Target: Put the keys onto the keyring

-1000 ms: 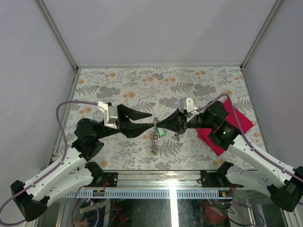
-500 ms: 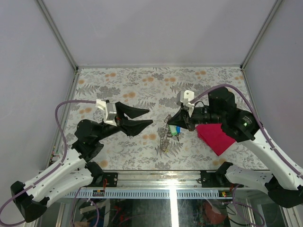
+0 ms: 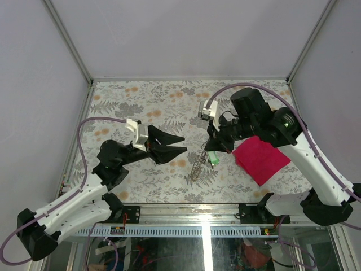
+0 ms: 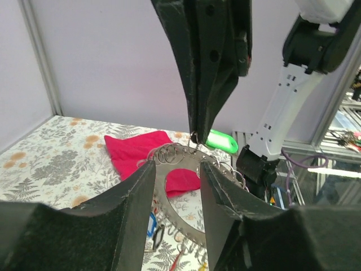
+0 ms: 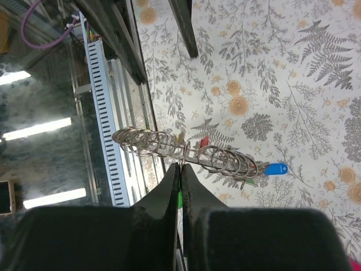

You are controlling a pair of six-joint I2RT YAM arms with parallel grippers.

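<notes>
Over the table point(image 3: 141, 101), the keyring point(image 3: 198, 166) is presented for threading.
The right gripper point(image 3: 211, 148) is clamped on its rim; the left gripper point(image 3: 183, 144) is parted and empty nearby. Fine alignment is judged needed next; the blue-headed key point(image 5: 275, 167) is not threaded.

Left of the keyring point(image 3: 197, 167), the way is being blocked by the left gripper point(image 3: 184, 143). Above it, room is being taken by the right gripper point(image 3: 211, 148). Right of it, the table point(image 3: 169, 101) is being covered by a cloth point(image 3: 260, 159); beyond it, passage is being left open.
</notes>
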